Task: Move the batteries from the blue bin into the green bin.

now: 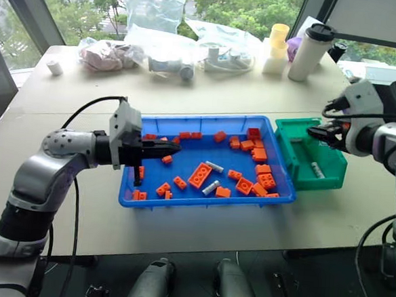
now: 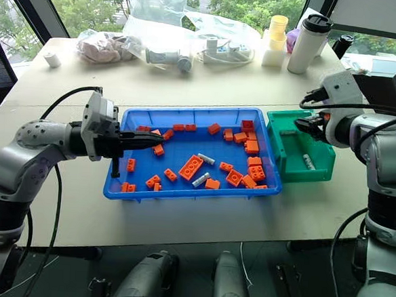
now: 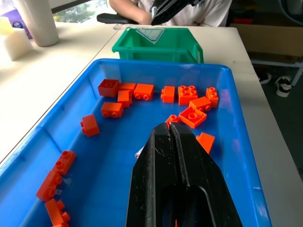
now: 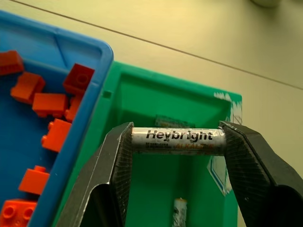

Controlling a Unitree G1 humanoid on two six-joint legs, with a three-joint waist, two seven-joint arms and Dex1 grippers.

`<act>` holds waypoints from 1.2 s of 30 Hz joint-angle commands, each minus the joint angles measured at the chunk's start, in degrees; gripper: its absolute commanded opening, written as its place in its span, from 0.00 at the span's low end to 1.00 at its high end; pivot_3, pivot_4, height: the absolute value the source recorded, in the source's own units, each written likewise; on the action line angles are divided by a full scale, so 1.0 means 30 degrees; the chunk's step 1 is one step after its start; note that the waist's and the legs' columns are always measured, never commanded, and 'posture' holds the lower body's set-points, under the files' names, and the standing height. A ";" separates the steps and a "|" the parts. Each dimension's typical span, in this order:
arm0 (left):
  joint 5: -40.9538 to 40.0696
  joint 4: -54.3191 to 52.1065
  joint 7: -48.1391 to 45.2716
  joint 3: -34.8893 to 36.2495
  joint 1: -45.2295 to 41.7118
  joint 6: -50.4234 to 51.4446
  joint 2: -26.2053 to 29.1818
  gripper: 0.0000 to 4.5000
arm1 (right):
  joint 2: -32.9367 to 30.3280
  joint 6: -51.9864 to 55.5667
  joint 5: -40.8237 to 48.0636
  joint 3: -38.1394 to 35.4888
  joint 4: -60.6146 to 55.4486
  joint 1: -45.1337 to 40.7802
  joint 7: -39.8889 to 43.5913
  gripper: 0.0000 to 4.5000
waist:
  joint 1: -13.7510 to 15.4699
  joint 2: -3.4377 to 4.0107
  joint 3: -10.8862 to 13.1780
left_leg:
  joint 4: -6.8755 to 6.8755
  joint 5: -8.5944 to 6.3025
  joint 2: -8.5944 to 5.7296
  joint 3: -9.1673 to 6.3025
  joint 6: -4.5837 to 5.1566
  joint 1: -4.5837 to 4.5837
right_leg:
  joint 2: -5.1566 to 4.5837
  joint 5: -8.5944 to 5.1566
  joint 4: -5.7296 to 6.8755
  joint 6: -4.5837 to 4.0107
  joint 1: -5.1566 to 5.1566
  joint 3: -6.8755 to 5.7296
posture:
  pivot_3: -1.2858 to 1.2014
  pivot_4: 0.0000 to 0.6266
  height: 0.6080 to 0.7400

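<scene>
Right claw: your right claw (image 4: 177, 142) is clamped on a battery (image 4: 177, 141), one finger on each end of it, so it lies crosswise between the tips.
Held battery: it hangs above the open green bin (image 1: 289, 155), not touching the walls or floor.
Below the right claw: a second battery (image 1: 317, 170) lies on the green bin's floor, well under the held one.
Left claw: your left claw (image 3: 170, 135) has its fingers pressed together with nothing between them. It points level across the blue bin (image 1: 201, 202) from that bin's left end, above the floor.
Ahead of the left claw: two batteries (image 1: 214, 166) (image 1: 211, 187) lie loose on the blue floor among the orange bricks (image 1: 199, 175), past the fingertips and apart from them.
Bins: the green bin stands just beside the blue bin's right end, at the far end of the left claw's line of pointing.
Beyond the green bin: you can see a person's light shirt (image 3: 208, 12) at the table's (image 1: 188, 93) far edge.
</scene>
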 commanded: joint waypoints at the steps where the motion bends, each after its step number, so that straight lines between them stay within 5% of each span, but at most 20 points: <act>1: 0.0228 0.0229 -0.0369 -0.0031 -0.0497 -0.0607 -0.0096 0.00 | -0.0050 -0.0582 0.0538 -0.0958 -0.0367 0.0388 0.0020 0.71 | -0.0003 0.0002 0.0000 | -0.0001 0.0000 0.0000 -0.0001 0.0000 0.0000 | 0.0000 0.0000 0.0003 -0.0001 -0.0003 0.0000 | 0.52 0.24 1.00; 4: 0.0301 0.0423 -0.0490 -0.0086 -0.0658 -0.0706 -0.0154 0.00 | -0.0074 -0.0671 0.0764 -0.1186 -0.0572 0.0840 -0.0085 0.99 | 0.0022 0.0002 0.0001 | -0.0001 0.0001 0.0002 -0.0006 0.0000 0.0000 | 0.0002 0.0000 0.0003 0.0000 -0.0004 -0.0001 | 0.52 0.24 1.00; 10: 0.0406 0.0438 -0.0650 -0.0065 -0.0684 -0.0752 -0.0136 0.00 | -0.0938 -0.1662 0.2294 -0.0217 -0.2834 0.0247 0.1531 0.99 | 0.0064 0.0005 0.0003 | 0.0003 0.0000 -0.0003 -0.0009 0.0000 -0.0003 | -0.0003 0.0000 0.0000 0.0000 -0.0003 -0.0003 | 0.52 0.24 1.00; 16: 0.0462 0.0400 -0.0660 -0.0021 -0.0764 -0.0691 -0.0129 0.00 | 0.0479 -0.0870 0.5175 0.2364 -0.4793 -0.0960 0.3300 0.99 | 0.0017 0.0000 0.0000 | 0.0003 0.0000 0.0017 -0.0024 0.0000 0.0000 | 0.0017 0.0000 -0.0006 0.0001 0.0003 -0.0010 | 0.52 0.24 1.00; 26: 0.0305 -0.0476 -0.0182 0.0555 -0.0204 -0.0311 0.0311 0.00 | 0.2696 -0.6261 0.2196 0.8809 -0.1336 -0.1133 0.3397 0.99 | 0.0032 -0.0011 0.0001 | 0.0026 0.0000 -0.0004 -0.0040 -0.0001 -0.0009 | -0.0004 0.0000 -0.0016 0.0001 0.0013 -0.0026 | 0.52 0.24 1.00; 36: -0.0023 -0.1582 0.0524 0.1205 0.0633 0.0203 0.0817 0.00 | 0.4845 -0.8570 0.0332 1.0518 0.2058 -0.1723 0.3824 0.99 | 0.0041 -0.0009 0.0002 | 0.0019 0.0013 -0.0003 -0.0043 -0.0024 -0.0010 | 0.0004 0.0000 -0.0007 0.0001 -0.0004 -0.0020 | 0.52 0.24 1.00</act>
